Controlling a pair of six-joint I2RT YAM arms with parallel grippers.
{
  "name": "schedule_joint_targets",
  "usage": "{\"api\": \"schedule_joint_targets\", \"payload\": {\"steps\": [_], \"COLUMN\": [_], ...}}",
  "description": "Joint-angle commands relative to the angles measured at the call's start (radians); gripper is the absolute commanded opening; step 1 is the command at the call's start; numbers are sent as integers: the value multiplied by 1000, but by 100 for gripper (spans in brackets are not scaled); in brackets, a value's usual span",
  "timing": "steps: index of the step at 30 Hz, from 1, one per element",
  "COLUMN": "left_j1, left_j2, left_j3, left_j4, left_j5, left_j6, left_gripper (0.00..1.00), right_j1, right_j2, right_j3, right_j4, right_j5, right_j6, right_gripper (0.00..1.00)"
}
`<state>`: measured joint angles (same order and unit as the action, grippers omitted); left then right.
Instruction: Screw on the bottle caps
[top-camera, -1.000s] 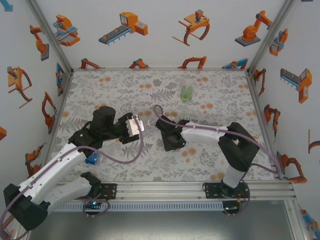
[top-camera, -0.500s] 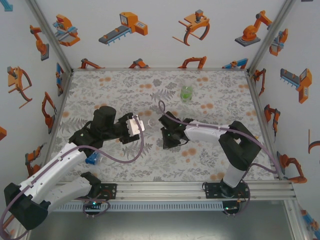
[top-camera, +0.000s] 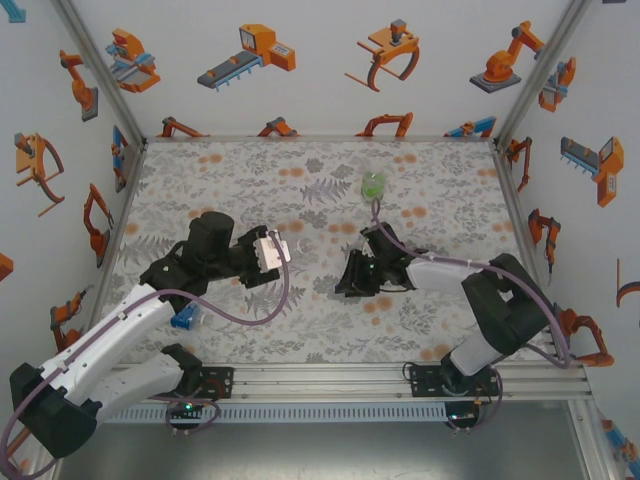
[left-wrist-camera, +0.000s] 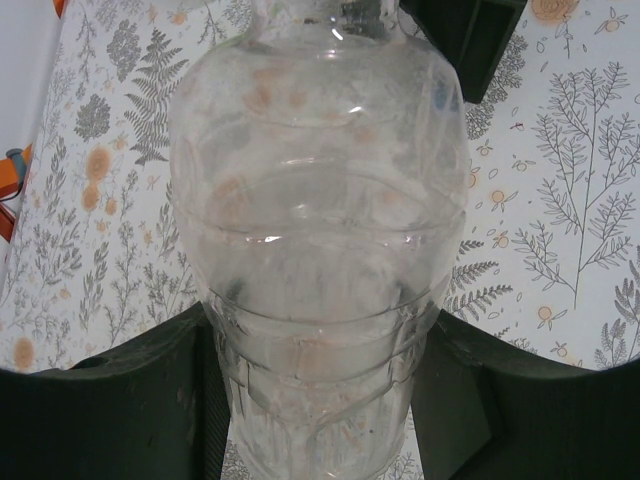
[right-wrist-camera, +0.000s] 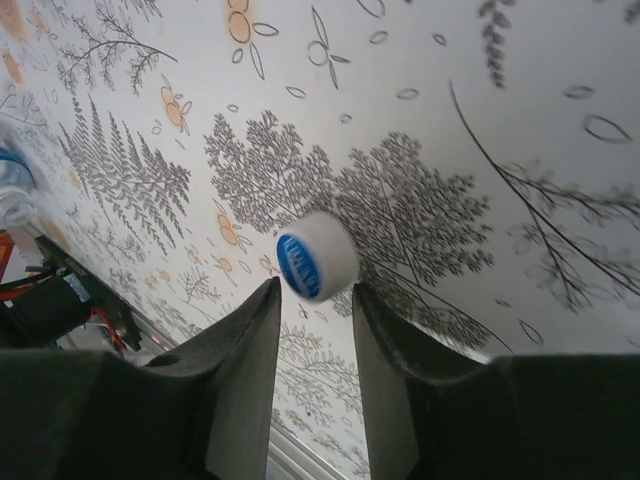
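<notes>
My right tool (top-camera: 352, 280) has turned over the last second, with little change in the gap to the left tool (top-camera: 272, 250), which has held its place near the middle of the tabletop (top-camera: 250, 170).

From above I can place everything, but I cannot read either grip. The green bottle (top-camera: 373, 185) stands upright toward the far edge, right of centre. The blue-labelled bottle (top-camera: 183, 319) sits by the near-left corner, partly tucked under my left arm.

The wrist cameras fill in the grips. On the left wrist view the plain clear bottle (left-wrist-camera: 320, 200) sits between the two dark fingers. The left tool (left-wrist-camera: 320, 400) is pressed against its ribbed lower body from both sides, and the bottle's neck points away from the camera.

On the right wrist view the right tool (right-wrist-camera: 315, 290) is partly open. It pinches a white bottle cap (right-wrist-camera: 317, 268) at the very ends of its fingers (right-wrist-camera: 240, 360). The cap's blue face is turned toward the left finger, and it is held clear above the patterned tabletop.
</notes>
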<state>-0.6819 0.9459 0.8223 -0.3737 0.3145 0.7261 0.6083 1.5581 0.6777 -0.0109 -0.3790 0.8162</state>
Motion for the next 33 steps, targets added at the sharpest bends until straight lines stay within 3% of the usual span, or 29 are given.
{"api": "schedule_joint_targets", "payload": {"steps": [1,5,12,22,33], "left_j1": [-6,-6,-6,-10,-16], "left_j2": [-1,0,4,1,-1], "left_j3": [-6,-8,-8,-6,-6], "left_j4": [19,18,19,13,9], "left_j5": [22,16,14,18,9], "left_j6": [-10,-8,-6,-5,-2], "left_gripper": [1,1,1,1,2], "right_j1": [-2,23,150,260,287], "right_j2": [-27,-76,-49,120,209], "right_j3": [-8,63,251,415,431], "right_j4": [-165,-278,-441,-514,-485], "right_j5": [130,241,482,549,536], "right_j6": [-9,-54,-168,-181,-166], "right_gripper": [39,39,42,47,46]}}
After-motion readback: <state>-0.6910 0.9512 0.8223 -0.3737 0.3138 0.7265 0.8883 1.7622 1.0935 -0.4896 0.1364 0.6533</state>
